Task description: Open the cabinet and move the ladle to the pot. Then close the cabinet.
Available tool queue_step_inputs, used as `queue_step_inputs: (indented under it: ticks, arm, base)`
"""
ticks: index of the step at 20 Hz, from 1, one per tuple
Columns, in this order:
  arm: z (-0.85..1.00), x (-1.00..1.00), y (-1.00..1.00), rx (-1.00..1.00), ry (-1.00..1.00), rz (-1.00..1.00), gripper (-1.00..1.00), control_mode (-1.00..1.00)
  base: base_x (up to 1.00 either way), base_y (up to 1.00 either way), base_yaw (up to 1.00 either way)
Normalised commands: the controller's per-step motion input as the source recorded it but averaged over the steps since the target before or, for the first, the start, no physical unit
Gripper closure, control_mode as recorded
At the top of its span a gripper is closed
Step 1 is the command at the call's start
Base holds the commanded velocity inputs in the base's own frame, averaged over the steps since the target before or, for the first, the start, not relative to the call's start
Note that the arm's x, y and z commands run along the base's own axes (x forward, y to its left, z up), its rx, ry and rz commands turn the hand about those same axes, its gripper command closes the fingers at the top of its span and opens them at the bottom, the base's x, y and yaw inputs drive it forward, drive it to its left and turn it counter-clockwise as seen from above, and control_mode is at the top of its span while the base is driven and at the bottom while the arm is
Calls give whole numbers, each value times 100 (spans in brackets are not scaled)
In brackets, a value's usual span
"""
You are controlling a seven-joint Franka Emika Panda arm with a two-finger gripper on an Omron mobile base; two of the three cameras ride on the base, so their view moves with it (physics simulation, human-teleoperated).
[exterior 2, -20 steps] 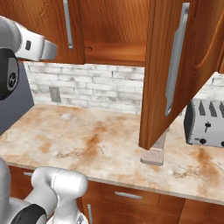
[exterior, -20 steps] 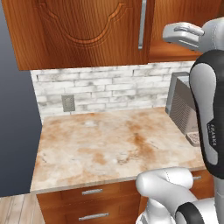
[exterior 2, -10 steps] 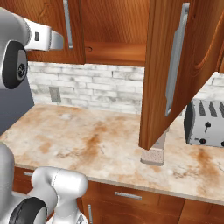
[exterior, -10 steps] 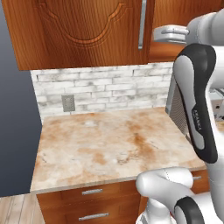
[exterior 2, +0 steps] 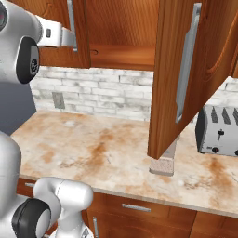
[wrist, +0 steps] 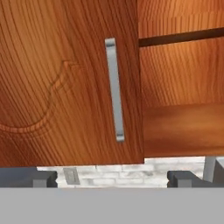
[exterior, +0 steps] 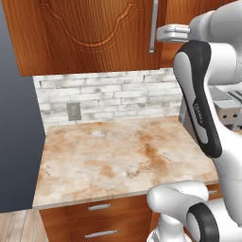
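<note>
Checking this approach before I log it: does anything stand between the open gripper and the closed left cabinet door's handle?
Nothing visible does. The gripper faces the silver handle of the closed left cabinet door with open space between. The right door is swung open, off to the side.

A kitchen: wood cabinet (exterior 2: 195,69), marble-look counter (exterior: 118,160), probably a toaster (exterior 2: 217,131).

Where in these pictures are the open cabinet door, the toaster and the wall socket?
open cabinet door (exterior 2: 204,51), right base view: on its wooden face, right of the silver bar handle.
toaster (exterior 2: 218,130), right base view: on its silver front.
wall socket (exterior: 73,111), left base view: on the middle of its plate, on the brick wall.
</note>
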Motion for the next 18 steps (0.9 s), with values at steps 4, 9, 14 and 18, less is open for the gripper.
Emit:
queue_step_inputs:
  ticks: [4,9,14,18]
  arm:
    - [-2,36,0,0,0,-4,-100,-100]
    - [-6,36,0,0,0,-3,-100,-100]
    - [-8,23,0,0,0,-1,-100,-100]
    - [-5,26,3,0,0,0,-100,-100]
  base:
    - [0,0,0]
    - [0,0,0]
    - [0,0,0]
    - [0,0,0]
